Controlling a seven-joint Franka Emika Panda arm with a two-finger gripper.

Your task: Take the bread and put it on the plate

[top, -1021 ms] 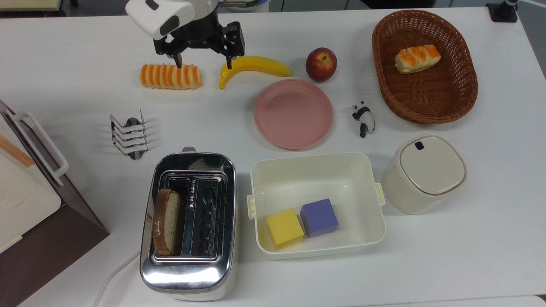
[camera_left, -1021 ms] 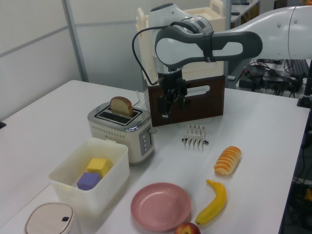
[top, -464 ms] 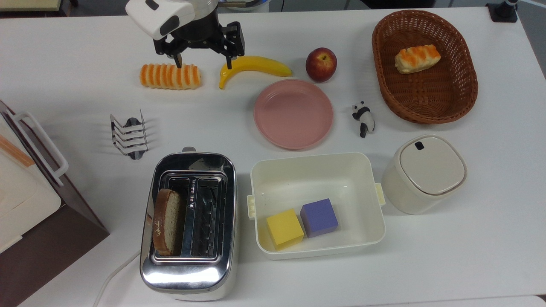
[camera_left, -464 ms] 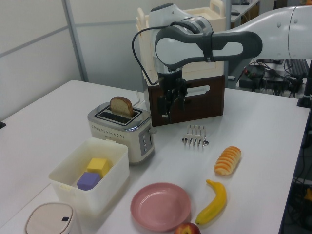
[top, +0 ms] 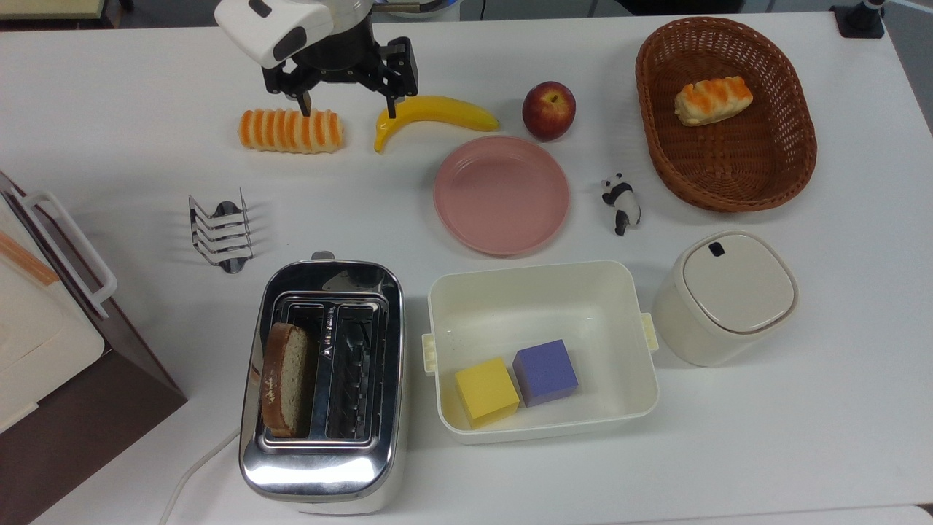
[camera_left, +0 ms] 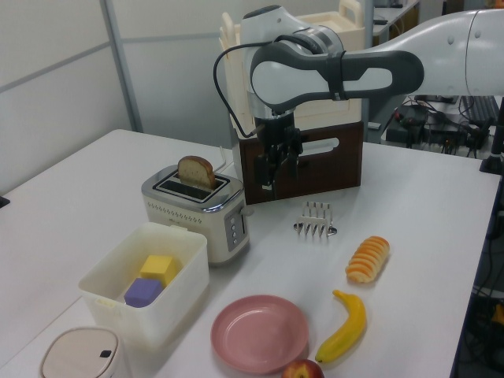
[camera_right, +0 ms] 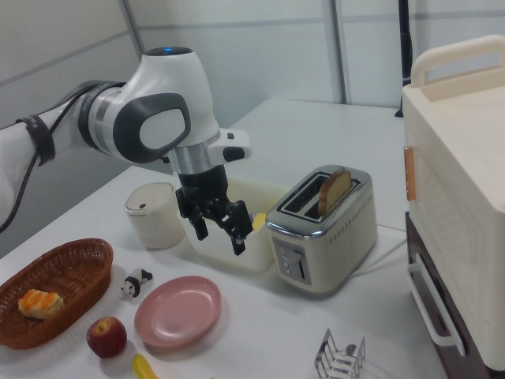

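A big white desk (top: 116,109) carries everything. Going from the top view's left, a brown box with a cream lid and white handle (top: 44,321) sits at the desk's left edge. Next is a small shiny wire toast rack (top: 220,232). Near the desk's front edge stands a shiny silver toaster (top: 324,379), and the flat brown slice of bread (top: 286,379) stands upright in its left slot, poking out of the top. Toward the back edge lies an orange-striped ridged roll (top: 291,130), and the black two-finger claw (top: 348,114) hangs above the desk with its fingers spread wide, holding nothing. A yellow banana (top: 437,115) lies just beside the roll.

The round pink plate (top: 501,195) sits bare near the middle, well apart from the bread. In front of it is a white rectangular tub (top: 543,292) with a yellow block (top: 486,391) and a purple block (top: 545,372) inside. A red apple (top: 549,110) and a little panda toy (top: 621,203) are near the plate. A brown woven basket (top: 787,160) holding a small orange-and-cream bun (top: 713,100) sits at the back right corner, and a cream pot with a lid (top: 725,295) stands in front of it.

Behind the desk in the left view are pale wall panels (camera_left: 55,71), and what may be cables and gear (camera_left: 429,126).
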